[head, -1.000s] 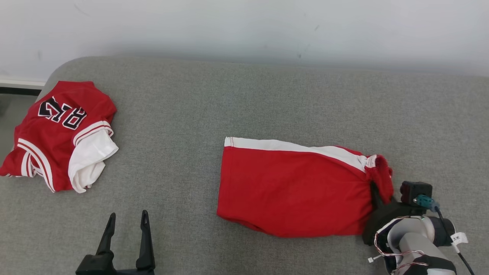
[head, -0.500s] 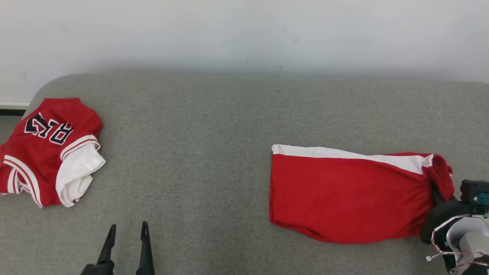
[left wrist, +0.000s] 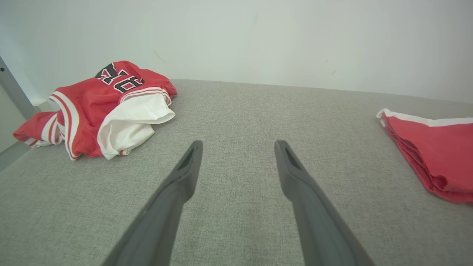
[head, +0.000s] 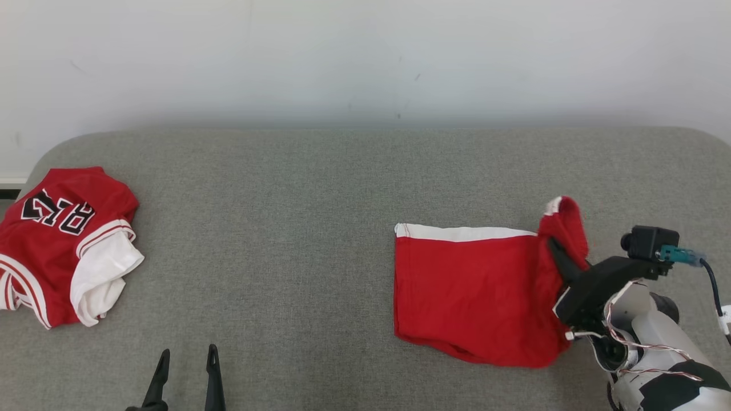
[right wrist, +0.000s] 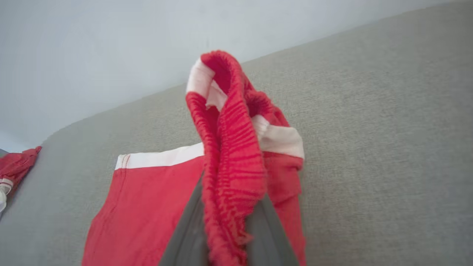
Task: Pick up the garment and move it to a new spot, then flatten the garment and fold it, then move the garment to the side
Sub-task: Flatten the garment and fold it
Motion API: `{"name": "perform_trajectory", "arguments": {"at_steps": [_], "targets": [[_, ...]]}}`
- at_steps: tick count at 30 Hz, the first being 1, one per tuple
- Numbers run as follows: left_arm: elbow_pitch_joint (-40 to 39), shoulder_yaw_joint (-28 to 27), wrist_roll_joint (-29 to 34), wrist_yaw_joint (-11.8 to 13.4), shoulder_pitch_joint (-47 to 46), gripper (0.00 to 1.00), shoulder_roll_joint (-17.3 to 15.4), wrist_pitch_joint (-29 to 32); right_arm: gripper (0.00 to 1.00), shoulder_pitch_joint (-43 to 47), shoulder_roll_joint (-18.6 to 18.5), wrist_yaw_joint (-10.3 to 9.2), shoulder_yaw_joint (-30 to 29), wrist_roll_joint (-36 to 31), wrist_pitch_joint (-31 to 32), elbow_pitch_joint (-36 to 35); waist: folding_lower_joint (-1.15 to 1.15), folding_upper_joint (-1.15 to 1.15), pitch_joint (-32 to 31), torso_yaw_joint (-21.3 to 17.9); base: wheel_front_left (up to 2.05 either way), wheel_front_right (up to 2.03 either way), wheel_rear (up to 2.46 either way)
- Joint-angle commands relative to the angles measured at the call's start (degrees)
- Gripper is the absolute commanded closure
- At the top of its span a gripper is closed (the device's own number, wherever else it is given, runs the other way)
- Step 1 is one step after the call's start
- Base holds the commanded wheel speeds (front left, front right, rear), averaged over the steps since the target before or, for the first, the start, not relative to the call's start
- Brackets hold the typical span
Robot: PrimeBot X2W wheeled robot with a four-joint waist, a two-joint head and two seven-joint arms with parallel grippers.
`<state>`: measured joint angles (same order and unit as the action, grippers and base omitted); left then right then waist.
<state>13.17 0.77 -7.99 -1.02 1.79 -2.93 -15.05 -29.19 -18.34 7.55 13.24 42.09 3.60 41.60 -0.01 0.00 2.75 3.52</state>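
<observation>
While your left gripper (left wrist: pixel 236 147) waits with fingers apart, your right gripper (head: pixel 557 257) is clamped on the shorts' (head: pixel 468 297) waistband (right wrist: pixel 229 147), holding it raised near the cushion's (head: pixel 285 240) right edge, evidently for folding.

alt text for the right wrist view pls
The right gripper is shut on the waistband of red shorts with a white stripe, bunched upward. The rest lies on a grey padded surface; a red jersey shows far left.

My left jaws stood wide apart, their long dark fingers (left wrist: pixel 173 199) empty, low at my front. My right jaws pinched the red ribbed waistband (right wrist: pixel 231 155), pale forearm (head: pixel 657 334) angled inward.
</observation>
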Motion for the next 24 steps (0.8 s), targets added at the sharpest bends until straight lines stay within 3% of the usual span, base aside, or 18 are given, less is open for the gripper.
{"name": "perform_trajectory", "arguments": {"at_steps": [1, 7, 11, 24], "targets": [[0.1, -0.1, 0.4, 0.0, 0.3, 0.00, 0.1, -0.2, 1.00, 0.8, -0.1, -0.14, 0.3, 1.7, 1.1, -1.7, 0.01, 0.00, 0.0, 0.1, 0.00, 0.00, 0.00], [0.3, 0.8, -0.2, 0.2, -0.6, 0.00, 0.1, -0.2, 1.00, 2.4, 1.8, -0.14, 1.5, 9.3, 8.0, -10.2, 0.01, 0.00, 0.5, 1.4, 0.00, 0.00, 0.00], [0.6, 1.7, -0.6, 0.3, -1.1, 0.00, 0.1, -0.2, 1.00, 1.5, 3.3, -0.14, 2.5, 7.8, 9.4, -11.0, 0.01, 0.00, 0.8, 2.6, 0.00, 0.00, 0.00], [1.5, 5.0, -2.3, 1.3, -2.8, 0.00, 0.1, -0.2, 1.00, -3.4, 9.5, -0.14, 3.9, -4.0, 7.5, 0.6, 0.01, 0.00, 1.7, 5.9, 0.00, 0.00, 0.00]]}}
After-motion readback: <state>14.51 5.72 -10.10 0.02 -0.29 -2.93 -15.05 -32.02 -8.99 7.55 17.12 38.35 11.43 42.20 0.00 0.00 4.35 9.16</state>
